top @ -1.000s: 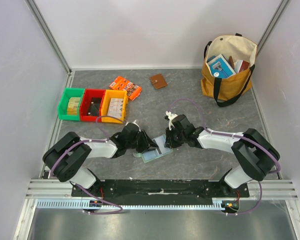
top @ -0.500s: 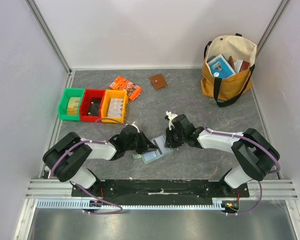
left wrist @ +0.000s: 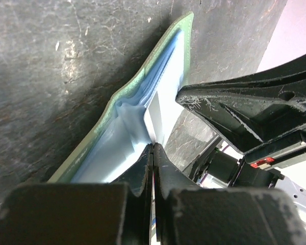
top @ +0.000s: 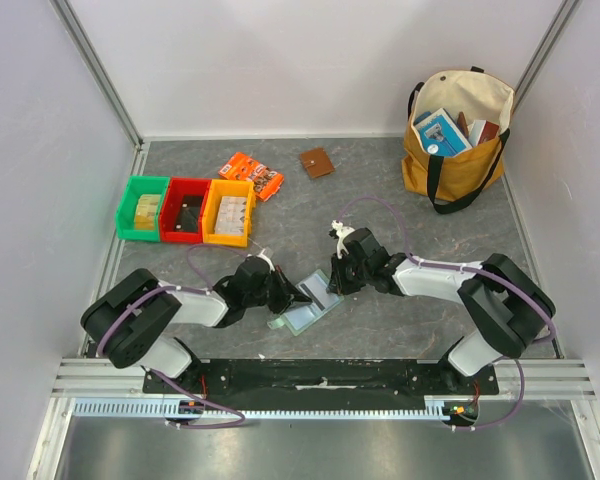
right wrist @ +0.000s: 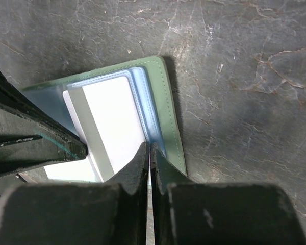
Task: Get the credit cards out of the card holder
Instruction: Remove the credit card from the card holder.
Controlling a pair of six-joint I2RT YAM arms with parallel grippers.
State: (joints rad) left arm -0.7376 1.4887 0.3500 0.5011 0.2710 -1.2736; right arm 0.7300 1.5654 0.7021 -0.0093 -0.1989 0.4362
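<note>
The card holder (top: 312,312) lies open on the dark mat between the arms, pale green outside with blue sleeves (left wrist: 135,92) (right wrist: 169,109). A white credit card (right wrist: 109,120) with a grey stripe sticks partly out of a sleeve; it shows edge-on in the left wrist view (left wrist: 155,115). My left gripper (top: 296,297) (left wrist: 153,145) is shut on the card's thin edge. My right gripper (top: 330,284) (right wrist: 150,147) is shut on the holder's sleeve edge beside the card. The two grippers nearly touch over the holder.
Green (top: 142,208), red (top: 184,210) and yellow (top: 228,212) bins stand at the left. An orange printed packet (top: 251,174) and a brown square wallet (top: 317,162) lie at the back. A tote bag (top: 458,130) with books stands at the back right.
My left gripper has drawn back a little to the left and nearer. The holder has turned slightly. The right gripper has hardly moved.
</note>
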